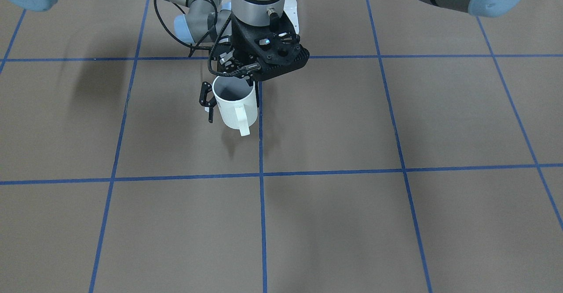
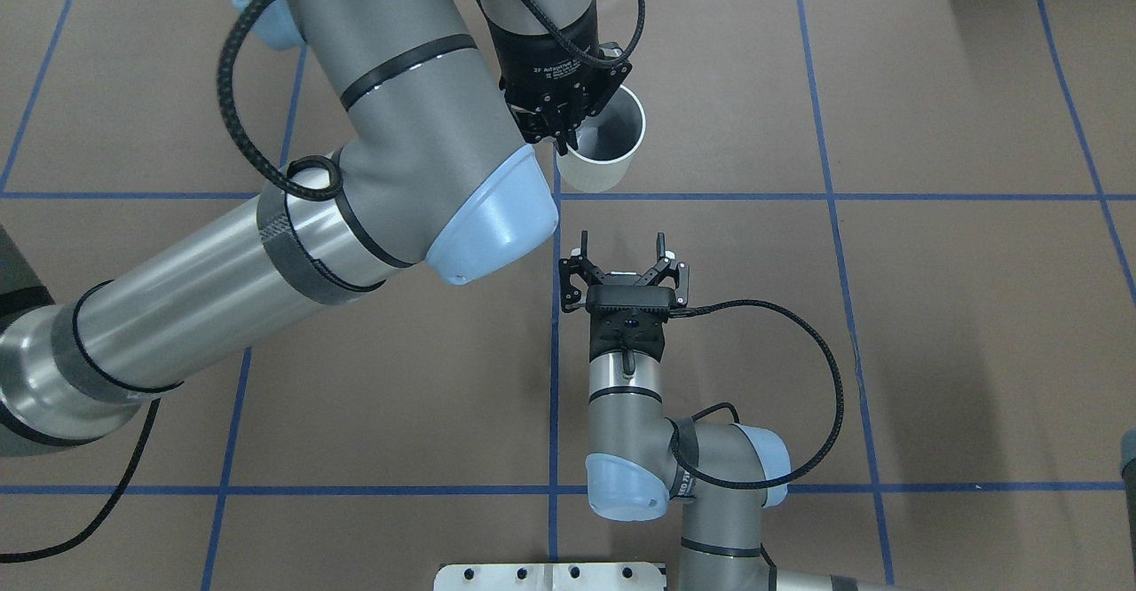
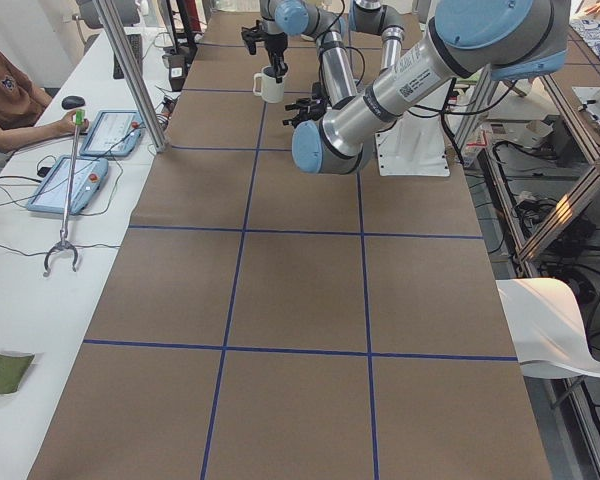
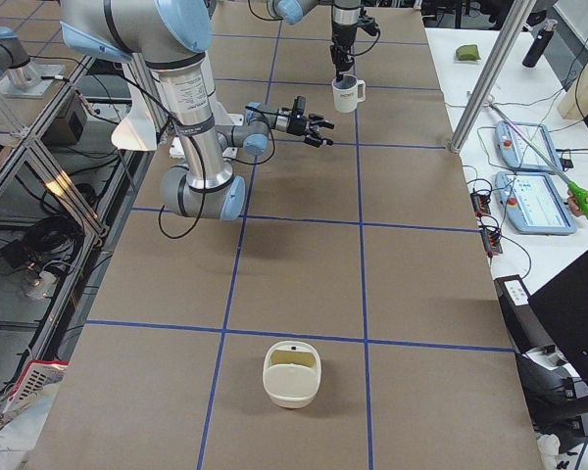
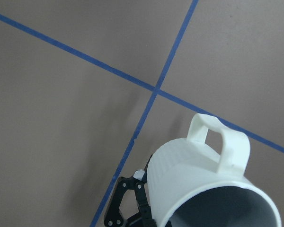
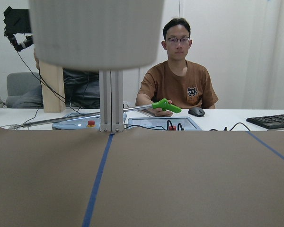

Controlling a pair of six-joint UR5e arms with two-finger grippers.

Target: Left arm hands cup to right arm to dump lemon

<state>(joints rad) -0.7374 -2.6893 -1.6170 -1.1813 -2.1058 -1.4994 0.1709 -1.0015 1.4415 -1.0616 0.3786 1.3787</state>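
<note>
The cream-white cup [image 2: 612, 152] hangs above the brown table, handle pointing away from the robot [image 1: 243, 119]. My left gripper [image 2: 564, 137] comes down from above and is shut on the cup's wall, one finger [image 5: 130, 201] outside and the other inside. The cup's grey inside shows no lemon; the lemon is hidden or out of view. My right gripper [image 2: 621, 256] is open and empty, low over the table, and points at the cup from the robot's side with a gap between them. In the right wrist view the cup's base [image 6: 94, 35] fills the top.
A cream bowl-like container [image 4: 292, 372] stands alone at the table's end on my right. Operators [image 6: 179, 80] sit along the far side with tablets [image 3: 110, 132]. An aluminium post [image 3: 130, 75] stands at the far edge. Blue tape lines cross the brown table [image 1: 352, 222].
</note>
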